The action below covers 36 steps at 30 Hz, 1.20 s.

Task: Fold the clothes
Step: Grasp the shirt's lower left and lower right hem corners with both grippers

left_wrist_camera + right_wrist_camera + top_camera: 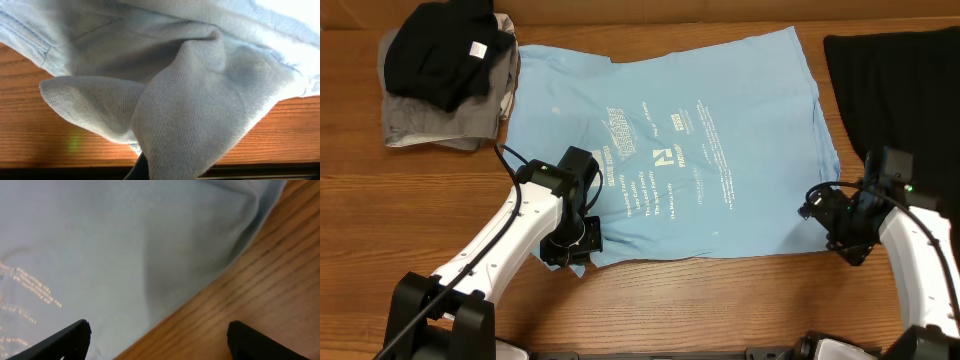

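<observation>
1. Your light blue T-shirt (720,110) lies spread flat across the middle of the table (720,300), printed side up. Its white print (665,155) sits around the shirt's centre.
2. Your left gripper (570,238) is at the shirt's corner nearest the table's front-left. The overhead view shows it on top of that corner.
3. In the left wrist view, the cloth (190,115) bunches into a raised fold right in front of the camera and hides the fingers. The gripper is clenched, and as far as you can tell from this cramped view, it has that fold of the shirt pinched.
4. Your right gripper (827,215) is at the shirt's right edge, towards the table's front-right. It is released.
5. The right wrist view shows the right gripper (157,330) with its two fingertips (75,335) set wide apart. The shirt's edge and bare wood lie between them, and nothing is gripped.
6. A large black garment (900,80) lies at the table's back-right corner, just beside the shirt's bottom hem. You cannot tell whether the two touch.
7. At the back-left corner sits a pile: a crumpled black piece (435,50) with a white tag on top of a grey garment (430,125). The pile lies against the shirt's left sleeve.
</observation>
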{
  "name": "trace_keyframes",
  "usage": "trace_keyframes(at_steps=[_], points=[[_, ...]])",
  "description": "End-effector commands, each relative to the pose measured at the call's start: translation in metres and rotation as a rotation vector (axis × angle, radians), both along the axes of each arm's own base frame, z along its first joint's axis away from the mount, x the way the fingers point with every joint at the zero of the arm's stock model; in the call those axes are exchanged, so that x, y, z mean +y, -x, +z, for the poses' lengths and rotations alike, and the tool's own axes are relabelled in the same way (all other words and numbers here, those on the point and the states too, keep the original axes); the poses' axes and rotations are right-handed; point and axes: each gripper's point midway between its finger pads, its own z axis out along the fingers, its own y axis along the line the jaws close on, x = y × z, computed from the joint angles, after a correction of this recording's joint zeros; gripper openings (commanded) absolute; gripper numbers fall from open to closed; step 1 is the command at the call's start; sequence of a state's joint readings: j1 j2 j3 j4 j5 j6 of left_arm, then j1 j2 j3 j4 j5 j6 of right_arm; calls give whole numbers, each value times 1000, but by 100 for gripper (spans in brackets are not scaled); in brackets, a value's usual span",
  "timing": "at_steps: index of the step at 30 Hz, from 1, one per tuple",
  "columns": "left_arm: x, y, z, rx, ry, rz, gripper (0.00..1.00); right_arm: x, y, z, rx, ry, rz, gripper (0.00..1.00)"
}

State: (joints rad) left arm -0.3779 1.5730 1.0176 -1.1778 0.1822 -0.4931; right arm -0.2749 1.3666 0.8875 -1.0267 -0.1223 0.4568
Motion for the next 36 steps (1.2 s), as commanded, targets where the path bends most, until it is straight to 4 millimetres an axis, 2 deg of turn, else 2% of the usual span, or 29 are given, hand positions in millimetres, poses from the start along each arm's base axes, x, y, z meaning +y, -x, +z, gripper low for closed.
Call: trace_keyframes(at_steps=[1, 5, 9, 16, 21, 27, 28, 31, 33, 35, 36], points=[[-3, -15, 7, -52, 16, -18, 4, -9, 4, -23, 52, 30, -88, 90], [-6, -21, 6, -77, 26, -17, 4, -23, 0, -48, 108, 89, -144, 87], [-7, -24, 6, -89, 31, -17, 4, -29, -2, -63, 143, 108, -181, 82], [-7, -25, 6, -95, 31, -17, 4, -59, 15, -65, 204, 221, -242, 79], [-1, -29, 5, -112, -2, -15, 4, -80, 18, -65, 191, 228, -306, 71], [11, -34, 4, -113, -15, 29, 4, -83, 14, -76, 177, 218, -283, 62], [12, -34, 4, -113, -16, 35, 4, -83, 14, -77, 180, 217, -282, 59], [19, -37, 4, -116, -26, 54, 4, -82, 15, -79, 190, 214, -281, 41], [24, -38, 4, -116, -36, 68, 4, -82, 15, -79, 189, 213, -281, 27], [28, -39, 4, -114, -45, 81, 4, -81, 14, -79, 186, 206, -281, 6], [30, -39, 5, -111, -47, 87, 4, -80, 13, -79, 182, 200, -281, 4]])
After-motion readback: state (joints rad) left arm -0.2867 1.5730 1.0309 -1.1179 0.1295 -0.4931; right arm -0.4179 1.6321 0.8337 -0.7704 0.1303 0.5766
